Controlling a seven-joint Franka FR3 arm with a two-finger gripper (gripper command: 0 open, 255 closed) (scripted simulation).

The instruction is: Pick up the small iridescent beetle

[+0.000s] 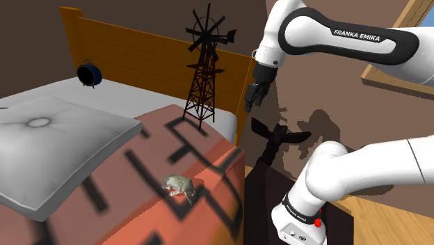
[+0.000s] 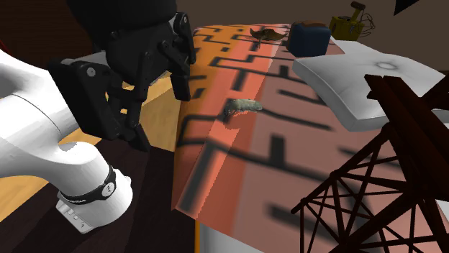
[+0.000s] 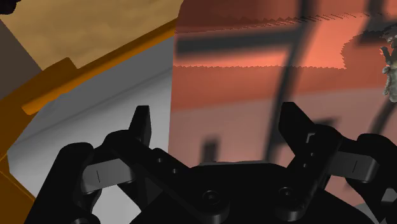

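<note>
Black two-finger gripper [image 1: 252, 96]: jaws wide apart, nothing between them. It hangs in the air off the bed's side, touching nothing. In the wrist view both fingers [image 3: 141, 127] stand well apart, with the salmon bedspread [image 3: 254, 70] and the bed's grey side beyond them. In the second exterior view the gripper [image 2: 162, 115] looms in the foreground, its upper part cut off by the frame.

Beetle [image 1: 178, 185]: small, greenish-grey, lying on the bedspread near its edge, well apart from the gripper.
- Shoulder view: at seven o'clock from the gripper.
- Second exterior view: the beetle [image 2: 241, 107] sits at three o'clock from the gripper.
- Wrist view: the beetle [image 3: 389, 63] lies ahead, out past one finger, cut off by the frame edge, its form hard to make out.

Bedspread: crossed by dark maze-like lines.

Pillow [image 1: 49, 146]: grey, at nine o'clock from the beetle in the shoulder view.

Windmill model [image 1: 205, 62]: black lattice, seen whole in the shoulder view at twelve o'clock from the beetle, before the wooden headboard [image 1: 139, 49]. The second exterior view gives its lattice [image 2: 388, 165] close up and cut off.

Yellow object [image 2: 349, 21]: at the bed's far end in the second exterior view, too small to identify.
</note>
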